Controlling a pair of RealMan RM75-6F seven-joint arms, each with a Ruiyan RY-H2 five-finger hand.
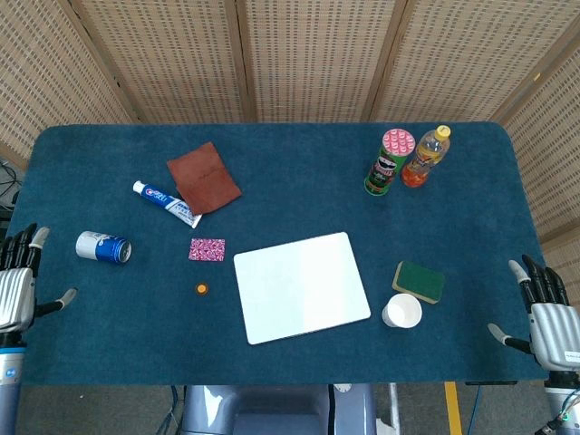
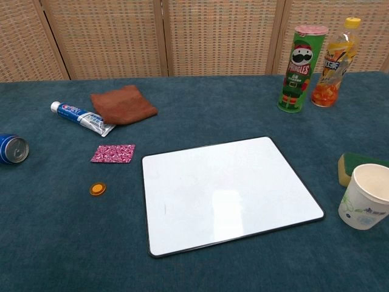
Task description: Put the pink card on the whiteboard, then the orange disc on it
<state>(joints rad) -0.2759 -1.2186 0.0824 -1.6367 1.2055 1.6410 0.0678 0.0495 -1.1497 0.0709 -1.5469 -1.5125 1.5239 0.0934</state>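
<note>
Right, your left hand [image 1: 18,281] sits at the table's left edge, fingers spread and holding nothing, and your right hand [image 1: 546,313] mirrors it at the right edge, loose and empty too. Neither shows in the chest view. Nearest you in the middle lies the whiteboard [image 1: 301,286] [image 2: 228,191], flat on the blue table [image 1: 272,136] and bare. To its right stand a paper cup [image 1: 401,311] [image 2: 366,196] and, just behind it, a green sponge [image 1: 420,281] [image 2: 349,165]. Left of the board, the orange disc [image 1: 201,289] [image 2: 97,188] rests on the cloth, apart from everything. A little beyond it, the pink card [image 1: 207,249] [image 2: 113,153] lies flat, near the board's far left corner but not touching. Further left, a blue can [image 1: 103,246] [image 2: 12,149] lies on its side. Beyond the card, a toothpaste tube [image 1: 167,203] [image 2: 82,118] lies against a brown cloth [image 1: 204,177] [image 2: 123,104]. Far right, a Pringles can [image 1: 390,161] [image 2: 299,67] and an orange bottle [image 1: 427,156] [image 2: 332,61] stand side by side.
</note>
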